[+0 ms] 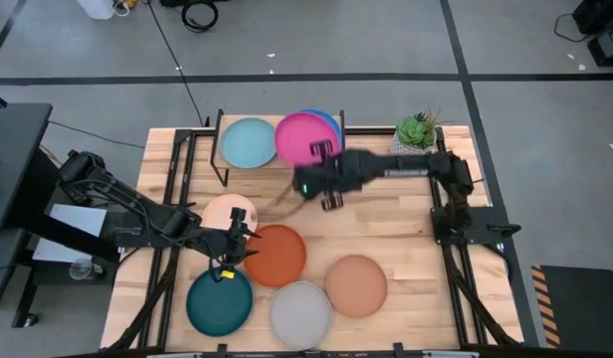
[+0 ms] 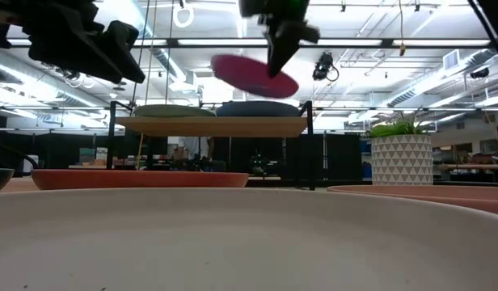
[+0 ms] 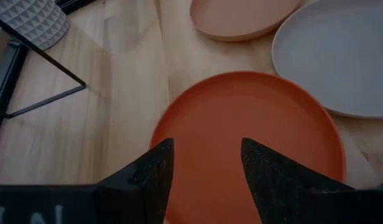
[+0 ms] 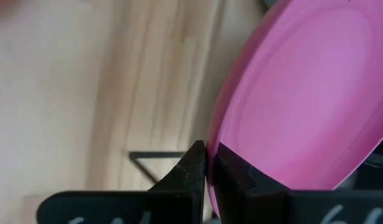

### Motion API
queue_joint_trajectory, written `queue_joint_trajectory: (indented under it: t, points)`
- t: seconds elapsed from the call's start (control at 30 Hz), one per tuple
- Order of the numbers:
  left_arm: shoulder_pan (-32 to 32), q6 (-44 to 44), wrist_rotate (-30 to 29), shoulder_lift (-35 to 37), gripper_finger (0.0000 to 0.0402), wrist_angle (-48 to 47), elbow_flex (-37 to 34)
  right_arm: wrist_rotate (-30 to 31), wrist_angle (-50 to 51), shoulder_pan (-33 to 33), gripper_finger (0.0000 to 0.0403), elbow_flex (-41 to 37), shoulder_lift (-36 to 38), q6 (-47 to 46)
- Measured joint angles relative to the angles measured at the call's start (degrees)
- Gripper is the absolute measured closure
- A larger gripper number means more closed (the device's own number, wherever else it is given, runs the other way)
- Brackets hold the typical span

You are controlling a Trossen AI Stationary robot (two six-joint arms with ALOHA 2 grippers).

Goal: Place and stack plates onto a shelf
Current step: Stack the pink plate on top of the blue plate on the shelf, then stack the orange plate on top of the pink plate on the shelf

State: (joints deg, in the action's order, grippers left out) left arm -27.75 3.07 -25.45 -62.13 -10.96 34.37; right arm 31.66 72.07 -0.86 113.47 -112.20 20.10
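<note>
A potted plant [image 1: 418,130] stood at the table's far right corner, beside the shelf [image 2: 210,125], clear of the arms. On the shelf lay a pale blue plate [image 1: 248,143] and a blue plate [image 1: 333,121], the latter mostly covered from above. The right gripper [image 4: 207,163] pinched the rim of the magenta plate [image 1: 305,137], matte and tilted, above the blue one. The left gripper [image 3: 206,163], fingers apart, hovered over the orange plate [image 1: 278,255] on the table.
</note>
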Motion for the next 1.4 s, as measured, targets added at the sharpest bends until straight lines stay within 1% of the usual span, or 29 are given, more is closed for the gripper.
queue_joint_trajectory:
  t: [0.07, 0.17, 0.23, 0.4, 0.6, 0.7, 1.1, 1.27, 1.4]
  points:
    - [0.0, -0.9, 0.0, 0.0, 0.0208, -0.1, 0.0, -3.3, -1.4, -3.5, 0.0375, 0.0, -0.1, 2.3]
    - [0.0, -1.3, 0.0, 0.0, 0.0208, -1.1, 0.0, -4.5, -2.0, -7.3, 0.0375, 0.0, -0.2, 4.1]
    - [0.0, -1.3, 0.0, 0.0, 0.0208, -1.2, 0.0, -5.4, -2.8, -8.8, 0.0375, 0.0, -0.2, 6.1]
    - [0.0, -0.9, -1.3, 0.0, 0.0208, -1.3, 0.0, -10.1, -5.1, -11.0, 0.0375, -0.5, -0.2, 10.6]
    - [0.0, -1.2, -1.5, 0.0, 0.0208, -1.3, 0.0, -10.3, -7.2, -12.1, 0.0375, -2.0, -0.2, 11.3]
    - [0.0, -1.4, -1.5, 0.0, 0.0208, -1.3, 0.0, -10.3, -7.0, -12.1, 0.0368, -2.4, -0.2, 11.2]
    - [0.0, -2.0, -1.5, 0.0, 0.0208, -1.3, 0.0, -9.7, -7.3, -11.9, 0.0289, -2.4, -0.2, 8.1]
    - [0.0, -1.9, -1.5, 0.0, 0.0208, -1.4, 0.0, -9.5, -6.9, -11.4, 0.0279, -2.4, -0.2, 7.5]
    - [0.0, -1.7, -1.5, 0.0, 0.0208, -1.4, 0.0, -7.0, -6.7, -10.5, 0.0280, -2.3, -0.1, 7.3]
